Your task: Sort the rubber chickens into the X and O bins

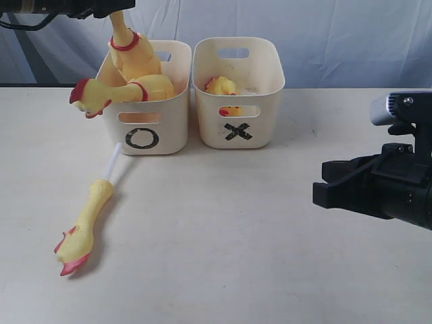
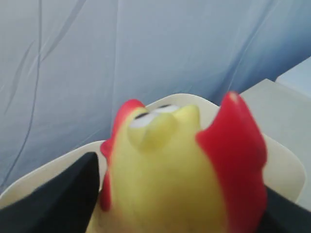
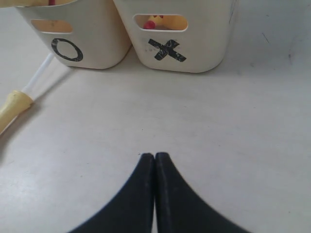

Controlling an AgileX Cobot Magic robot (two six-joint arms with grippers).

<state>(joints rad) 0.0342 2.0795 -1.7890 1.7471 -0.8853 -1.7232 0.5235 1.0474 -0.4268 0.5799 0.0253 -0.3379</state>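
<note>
**Sort status: 2 binned, 1 in hand, 1 on table**

1 draped chicken (image 1: 121, 91) lies across the O bin (image 1: 169, 118), its head hanging outside the rim. 1 small chicken (image 1: 221, 86) is in the X bin (image 1: 266, 115). The held chicken (image 1: 131, 61) is pinched by the head in the left gripper (image 1: 115, 10), upright over the O bin; release is judged not yet done. The thin chicken (image 1: 84, 223) lies untouched on the table (image 1: 236, 236), its white tube beside the O bin. The right gripper (image 3: 154, 160) is pressed together, well apart. Nothing is seen blocking the way.
</note>
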